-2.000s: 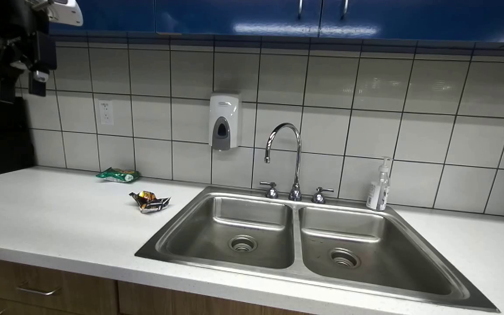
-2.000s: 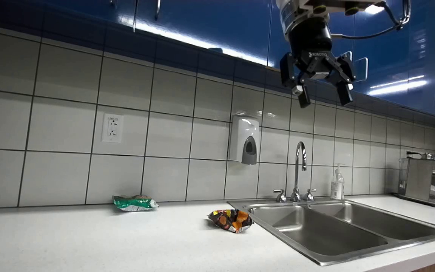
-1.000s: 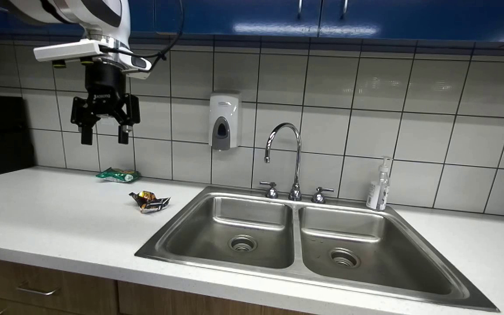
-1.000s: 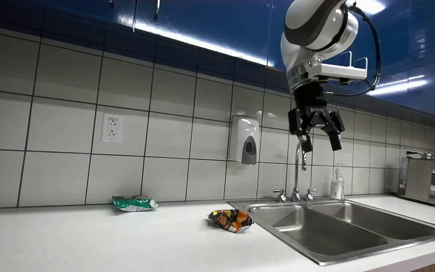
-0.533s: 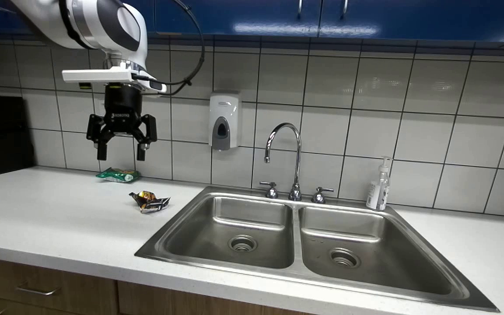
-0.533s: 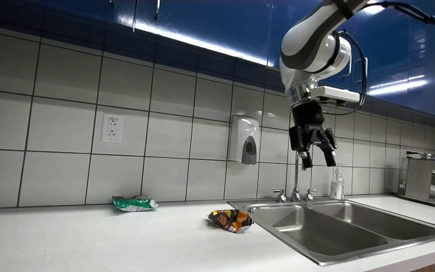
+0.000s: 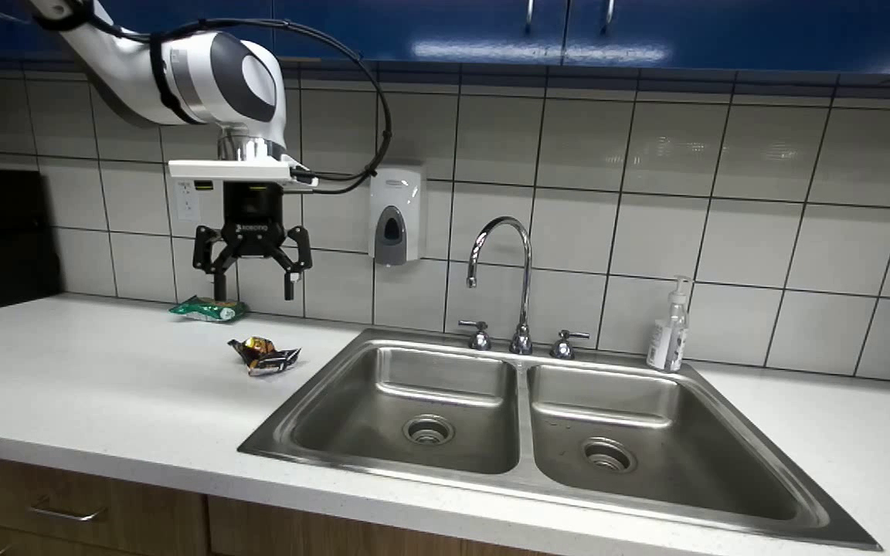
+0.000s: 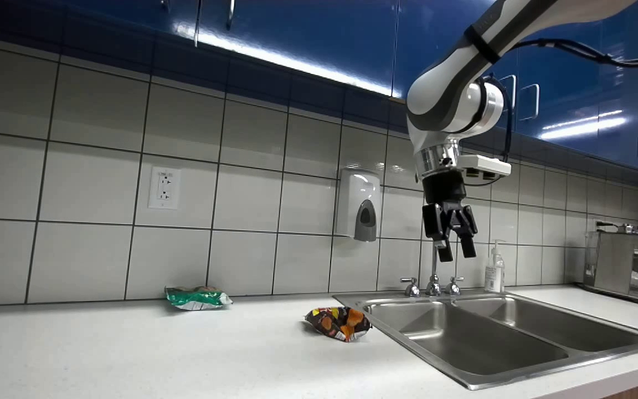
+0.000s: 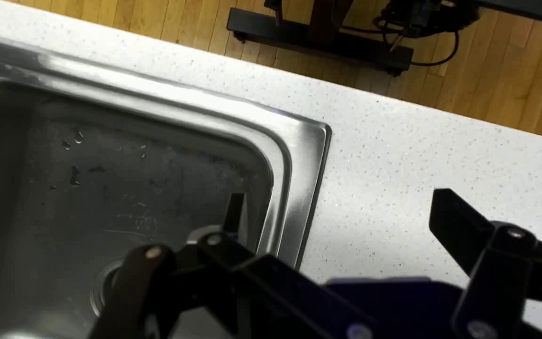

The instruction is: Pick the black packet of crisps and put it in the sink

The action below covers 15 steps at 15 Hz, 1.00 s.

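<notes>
Right, my jaws hang in mid-air, spread well apart and pointing down. And the black packet [image 7: 263, 357]? It's lying on the table [image 7: 90, 378], crumpled, orange and yellow showing in its print, near the sink [image 7: 524, 432] but outside the rim! Left of the sink it lies in both exterior views, and my jaws are up above table level, clear of it. Over to the wrist view: one jaw shows against the sink, the other against the table, the sink's corner [image 9: 305, 136] between them. Past the table's edge there's wooden floor [image 9: 515, 80], and a black stand [image 9: 327, 40] on it. Farther back on the table, close to the tiled wall [image 7: 746, 239], lies a green packet [image 8: 197, 300], with an outlet [image 8: 164, 189] above it. The tap [image 7: 525, 297] rises at the back of the sink, a handle [image 7: 480, 340] on either side! Just along, a bottle [image 7: 669, 333] stands upright at the sink's back corner, and a dispenser [image 7: 397, 212] hangs on the wall. My arm [image 7: 198, 77] slants down from overhead, white and dark grey.
</notes>
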Motion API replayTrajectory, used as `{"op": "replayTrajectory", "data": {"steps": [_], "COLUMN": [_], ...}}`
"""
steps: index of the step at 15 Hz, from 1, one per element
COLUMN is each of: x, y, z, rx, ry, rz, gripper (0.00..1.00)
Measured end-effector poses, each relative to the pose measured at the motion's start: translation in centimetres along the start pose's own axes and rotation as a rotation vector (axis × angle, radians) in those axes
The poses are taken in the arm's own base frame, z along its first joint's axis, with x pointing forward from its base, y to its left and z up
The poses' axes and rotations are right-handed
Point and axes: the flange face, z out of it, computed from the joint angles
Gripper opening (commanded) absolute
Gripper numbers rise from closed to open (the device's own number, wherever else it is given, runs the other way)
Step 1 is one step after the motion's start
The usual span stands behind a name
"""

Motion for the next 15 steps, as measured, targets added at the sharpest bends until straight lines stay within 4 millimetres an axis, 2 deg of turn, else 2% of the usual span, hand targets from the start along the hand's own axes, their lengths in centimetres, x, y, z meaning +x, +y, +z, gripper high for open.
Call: {"op": "replayTrajectory", "data": {"steps": [9, 12, 15], "x": [6.0, 8.0, 10.1], "y": [3.7, 4.1, 3.7], "z": [2.4, 3.0, 3.0], "rx": [-0.004, -0.006, -0.014], "ry": [0.026, 0.021, 0.025], "rz": [-0.066, -0.086, -0.141], "gripper": [1.0, 1.0, 1.0]}}
